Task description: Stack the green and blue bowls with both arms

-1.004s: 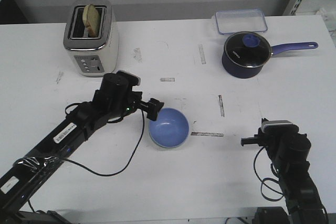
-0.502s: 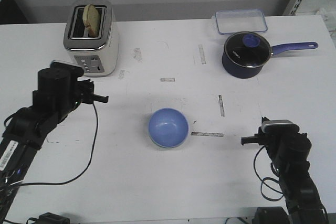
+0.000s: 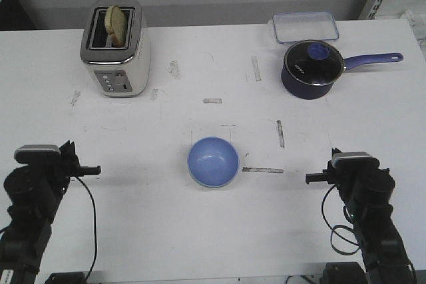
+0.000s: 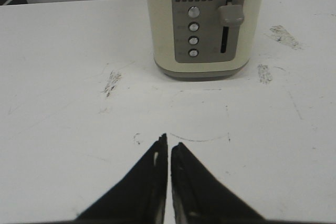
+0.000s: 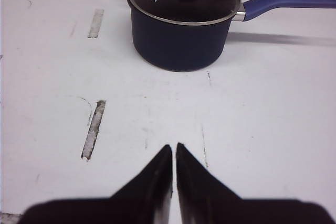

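The blue bowl (image 3: 213, 159) sits upright in the middle of the table. No green bowl can be seen. My left arm (image 3: 36, 177) rests at the front left, well away from the bowl. In the left wrist view its gripper (image 4: 168, 144) is shut with nothing in it and points at the toaster. My right arm (image 3: 363, 187) rests at the front right. Its gripper (image 5: 174, 145) is shut and empty too, pointing at the saucepan. Neither wrist view shows a bowl.
A cream toaster (image 3: 116, 48) with a slice of bread in it stands at the back left. A dark navy saucepan (image 3: 313, 68) with a long handle sits at the back right, with a clear lidded box (image 3: 304, 26) behind it. Tape marks lie on the table (image 3: 200, 231).
My left arm has pulled back from beside the blue bowl to the front left of the table. The bowl and the right arm have not moved.
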{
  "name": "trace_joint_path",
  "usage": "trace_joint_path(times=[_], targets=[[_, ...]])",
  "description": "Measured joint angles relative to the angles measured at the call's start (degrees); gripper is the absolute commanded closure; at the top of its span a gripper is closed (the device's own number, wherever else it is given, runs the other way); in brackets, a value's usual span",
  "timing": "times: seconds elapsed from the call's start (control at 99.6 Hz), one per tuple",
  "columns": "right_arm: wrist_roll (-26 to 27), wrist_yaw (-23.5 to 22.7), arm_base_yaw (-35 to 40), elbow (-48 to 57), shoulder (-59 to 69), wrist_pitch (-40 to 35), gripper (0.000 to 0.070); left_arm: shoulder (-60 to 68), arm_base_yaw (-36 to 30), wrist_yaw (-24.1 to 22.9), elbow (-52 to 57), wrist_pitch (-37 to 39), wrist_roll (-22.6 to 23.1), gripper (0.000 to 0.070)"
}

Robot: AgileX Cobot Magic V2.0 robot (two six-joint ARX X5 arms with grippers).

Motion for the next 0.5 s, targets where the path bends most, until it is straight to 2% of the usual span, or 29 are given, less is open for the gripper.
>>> trace_joint_path(times=[0.181, 0.502], targets=[[0.00, 0.00, 0.00, -0.90, -3.63, -1.60, 0.0700, -7.41, 0.48, -0.02, -7.17, 0.66, -1.33, 0.0699], [0.04, 2.40, 0.00, -6.71, -17.31, -1.66, 0.0700, -9.20, 0.48, -0.02, -7.65, 2.10, -2.08, 0.0699]])
